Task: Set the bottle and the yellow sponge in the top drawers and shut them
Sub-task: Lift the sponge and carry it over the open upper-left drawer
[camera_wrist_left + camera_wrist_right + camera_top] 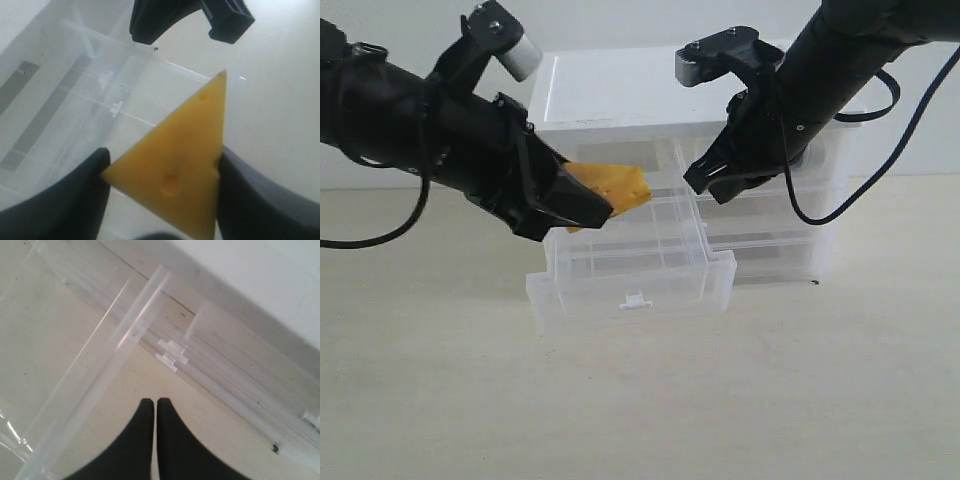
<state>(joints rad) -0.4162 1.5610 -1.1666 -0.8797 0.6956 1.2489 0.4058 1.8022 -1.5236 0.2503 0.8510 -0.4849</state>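
My left gripper (595,207) is shut on the yellow sponge (612,188), a cheese-like wedge. It holds the sponge in the air above the left top drawer (630,282), which is pulled far out of the white cabinet (620,95). In the left wrist view the sponge (185,150) sits squeezed between the two dark fingers of the left gripper (162,156), with the open drawer (95,105) below. My right gripper (702,182) is shut and empty in front of the right top drawer (775,200). Its fingertips (147,405) touch each other over the tabletop. The bottle is out of view.
Two full-width translucent drawers (770,255) sit below the top ones. The open drawer's white tab handle (636,300) faces the front. The clear side wall of the open drawer (132,335) runs close beside the right gripper (156,403). Pale tabletop (640,400) lies in front.
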